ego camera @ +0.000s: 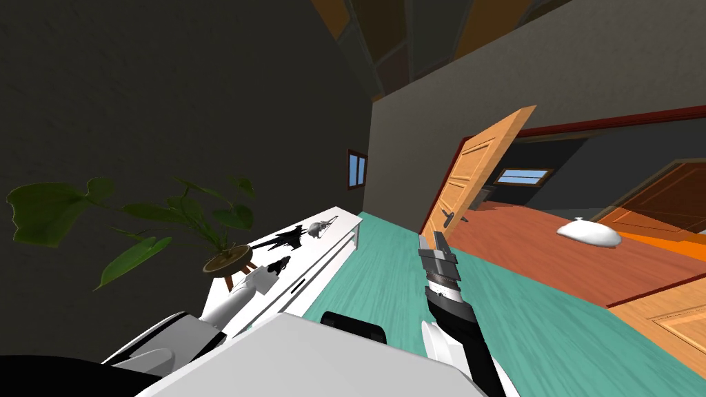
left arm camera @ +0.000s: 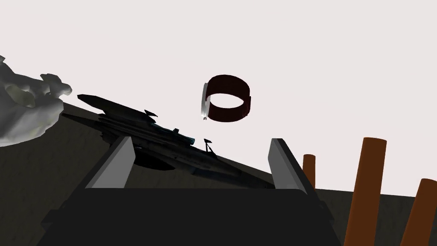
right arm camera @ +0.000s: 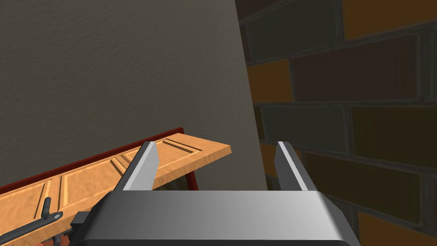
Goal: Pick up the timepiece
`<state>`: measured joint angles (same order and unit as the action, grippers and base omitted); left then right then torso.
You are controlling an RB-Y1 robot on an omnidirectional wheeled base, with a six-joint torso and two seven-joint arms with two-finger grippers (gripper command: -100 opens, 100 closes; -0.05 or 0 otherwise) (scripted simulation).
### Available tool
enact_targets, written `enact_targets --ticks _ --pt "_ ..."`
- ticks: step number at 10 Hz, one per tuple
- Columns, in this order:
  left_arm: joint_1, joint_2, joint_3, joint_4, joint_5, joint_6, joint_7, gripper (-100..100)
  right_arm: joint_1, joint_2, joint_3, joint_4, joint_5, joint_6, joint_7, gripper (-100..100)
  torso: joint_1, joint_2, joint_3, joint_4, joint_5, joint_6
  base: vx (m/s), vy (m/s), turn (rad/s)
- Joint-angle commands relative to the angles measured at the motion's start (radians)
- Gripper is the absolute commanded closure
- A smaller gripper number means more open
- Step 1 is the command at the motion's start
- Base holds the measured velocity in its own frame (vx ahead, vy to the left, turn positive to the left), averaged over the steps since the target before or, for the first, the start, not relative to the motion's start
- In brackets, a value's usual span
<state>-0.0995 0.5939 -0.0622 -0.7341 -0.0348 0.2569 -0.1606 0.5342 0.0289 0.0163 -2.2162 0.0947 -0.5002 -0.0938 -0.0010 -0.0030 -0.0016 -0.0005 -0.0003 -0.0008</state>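
At my far left a brown pot (ego camera: 226,264) holds a leafy green plant (ego camera: 207,214). The pot sits on a wooden stand (left arm camera: 367,183), which is on top of a white cabinet (ego camera: 341,220) against the dark wall.

Just right of the pot my left arm reaches out over the cabinet top. The left gripper (left arm camera: 202,141) has its fingers (left arm camera: 117,164) spread wide, about a third of the wrist view apart, with nothing held and nothing touching them.

The watch (left arm camera: 226,99) rests on the white cabinet top ahead of that gripper, beyond the fingertips and clear of both. It roughly lines up with the gap between them. Its dark red band forms a closed loop, with a pale grey case on one side.

A black model jet (left arm camera: 158,136) lies on the cabinet closer to the gripper than the watch is. In the wrist view it passes across the gap between the fingers; I cannot tell whether it touches either blade. Past the jet's tail is a pale grey, skull-like ornament (left arm camera: 25,106).

Further right, my right arm is raised over the teal floor (ego camera: 386,276), well away from the cabinet. The right gripper (right arm camera: 217,144) is also spread wide and holds nothing.
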Motion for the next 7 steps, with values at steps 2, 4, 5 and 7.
enact_targets --ticks 2,4,5,7 --pt "-0.021 0.011 -0.017 0.052 0.008 0.031 0.0 -100 0.0 0.0 0.0 0.0 0.0 0.0 0.0 0 0.0 0.0 0.0 0.0 0.0 0.0 0.046 -0.015 -0.042" --pt "-0.042 0.012 -0.032 0.117 0.006 0.062 0.002 -100 0.0 0.0 0.0 0.0 0.0 0.0 0.0 0 0.001 0.001 0.001 0.0 0.0 0.0 0.034 -0.007 -0.054" --pt "-0.046 0.012 -0.035 0.129 0.006 0.068 0.003 -100 0.0 0.0 0.0 0.0 0.0 0.0 0.0 0 0.001 0.001 0.0 0.0 0.0 0.0 0.048 -0.003 -0.041" --pt "-0.054 0.012 -0.035 0.144 0.008 0.05 0.001 0 0.0 0.0 0.0 0.0 0.0 0.0 0.0 0 0.001 0.002 0.001 0.0 0.0 0.0 0.01 -0.001 -0.002"
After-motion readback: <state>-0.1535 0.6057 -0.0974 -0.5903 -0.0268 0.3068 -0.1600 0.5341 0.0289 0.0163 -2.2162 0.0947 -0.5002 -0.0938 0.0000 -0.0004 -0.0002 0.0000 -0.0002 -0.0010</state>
